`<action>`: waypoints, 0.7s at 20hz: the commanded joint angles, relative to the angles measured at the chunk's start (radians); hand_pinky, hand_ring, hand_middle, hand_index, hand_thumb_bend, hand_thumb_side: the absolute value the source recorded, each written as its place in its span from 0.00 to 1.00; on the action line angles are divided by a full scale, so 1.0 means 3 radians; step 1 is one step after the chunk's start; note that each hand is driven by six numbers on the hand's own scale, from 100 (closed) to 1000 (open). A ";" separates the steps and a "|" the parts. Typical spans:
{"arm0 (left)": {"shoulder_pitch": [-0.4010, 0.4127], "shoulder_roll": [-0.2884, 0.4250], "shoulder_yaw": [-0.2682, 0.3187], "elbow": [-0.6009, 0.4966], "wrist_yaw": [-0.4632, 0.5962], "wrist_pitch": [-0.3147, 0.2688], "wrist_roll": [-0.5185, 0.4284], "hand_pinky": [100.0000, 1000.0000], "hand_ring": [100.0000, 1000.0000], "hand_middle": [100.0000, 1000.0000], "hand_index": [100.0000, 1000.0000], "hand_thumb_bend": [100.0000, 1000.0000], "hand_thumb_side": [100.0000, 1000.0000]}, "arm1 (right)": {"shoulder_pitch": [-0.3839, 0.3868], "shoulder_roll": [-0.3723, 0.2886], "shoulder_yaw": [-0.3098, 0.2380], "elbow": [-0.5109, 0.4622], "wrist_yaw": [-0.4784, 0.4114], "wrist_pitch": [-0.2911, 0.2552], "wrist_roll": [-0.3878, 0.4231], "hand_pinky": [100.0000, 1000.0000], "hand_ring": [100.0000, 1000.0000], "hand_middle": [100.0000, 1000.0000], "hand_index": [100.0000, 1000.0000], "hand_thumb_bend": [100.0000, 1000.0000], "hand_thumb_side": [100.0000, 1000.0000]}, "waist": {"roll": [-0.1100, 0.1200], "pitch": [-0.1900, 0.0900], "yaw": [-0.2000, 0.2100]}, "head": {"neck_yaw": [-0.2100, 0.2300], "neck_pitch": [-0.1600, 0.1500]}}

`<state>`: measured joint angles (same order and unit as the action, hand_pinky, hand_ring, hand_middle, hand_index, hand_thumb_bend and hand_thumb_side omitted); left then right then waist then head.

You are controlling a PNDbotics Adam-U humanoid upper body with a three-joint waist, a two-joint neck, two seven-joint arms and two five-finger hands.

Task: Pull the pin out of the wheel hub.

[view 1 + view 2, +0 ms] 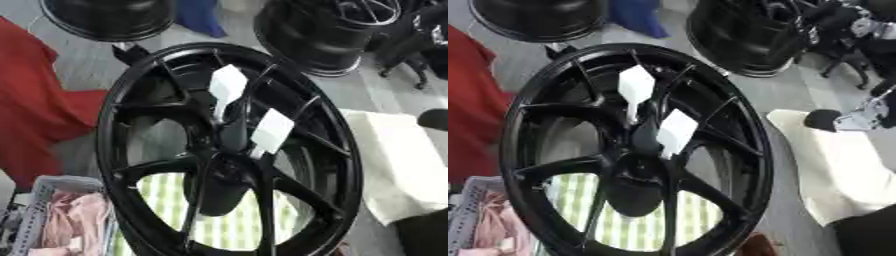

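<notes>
The wheel hub [229, 150] is standing untouched, two white-tagged pins [677, 131] not yet pulled; the right hand [826, 120] (fingers' state cannot be told) is needing to be brought across

Glossy black metal wheel hub [229, 150]; matt white pins [272, 131]
</notes>
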<state>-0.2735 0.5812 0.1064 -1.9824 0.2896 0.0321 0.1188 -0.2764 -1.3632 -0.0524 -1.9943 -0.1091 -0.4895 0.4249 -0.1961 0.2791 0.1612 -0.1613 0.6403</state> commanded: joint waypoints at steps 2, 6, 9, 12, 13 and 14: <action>-0.0057 0.0041 0.0002 -0.0059 -0.0006 0.0000 -0.0015 0.93 0.59 0.58 0.76 0.00 0.71 | -0.0077 -0.0051 0.0010 -0.0019 -0.0049 0.0007 0.0014 0.86 0.78 0.75 0.80 0.30 0.18 | 0.0014 -0.0031 0.0036 | -0.0032 -0.0017; -0.0086 0.0033 -0.0002 -0.0059 0.0000 0.0002 -0.0022 0.93 0.59 0.58 0.76 0.00 0.71 | -0.0109 -0.0007 0.0098 -0.0019 -0.0054 0.0010 0.0030 0.85 0.79 0.77 0.81 0.30 0.19 | -0.0011 -0.0015 0.0100 | -0.0064 -0.0050; -0.0110 0.0024 -0.0006 -0.0059 0.0008 0.0006 -0.0029 0.93 0.59 0.58 0.76 0.00 0.71 | -0.0124 0.0034 0.0175 -0.0019 -0.0025 0.0026 0.0024 0.85 0.80 0.78 0.82 0.31 0.20 | -0.0033 -0.0009 0.0145 | -0.0096 -0.0084; -0.0135 0.0011 -0.0009 -0.0059 0.0017 0.0014 -0.0034 0.93 0.59 0.58 0.76 0.00 0.71 | -0.0160 0.0077 0.0257 -0.0019 0.0020 0.0028 0.0025 0.84 0.80 0.78 0.82 0.31 0.20 | -0.0051 -0.0007 0.0193 | -0.0146 -0.0115; -0.0145 0.0006 -0.0013 -0.0059 0.0024 0.0017 -0.0039 0.93 0.59 0.58 0.76 0.00 0.71 | -0.0177 0.0089 0.0279 -0.0019 0.0029 0.0023 0.0022 0.84 0.80 0.79 0.82 0.31 0.20 | -0.0056 -0.0007 0.0211 | -0.0162 -0.0122; -0.0154 0.0002 -0.0017 -0.0059 0.0029 0.0018 -0.0044 0.93 0.59 0.58 0.76 0.00 0.71 | -0.0196 0.0100 0.0300 -0.0019 0.0037 0.0017 0.0018 0.84 0.80 0.79 0.82 0.31 0.20 | -0.0060 -0.0008 0.0228 | -0.0172 -0.0126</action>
<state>-0.3088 0.5715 0.1014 -1.9824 0.2936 0.0388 0.1105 -0.3243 -1.3131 0.0421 -1.9943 -0.1054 -0.4837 0.4313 -0.2239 0.2895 0.2331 -0.2049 0.6176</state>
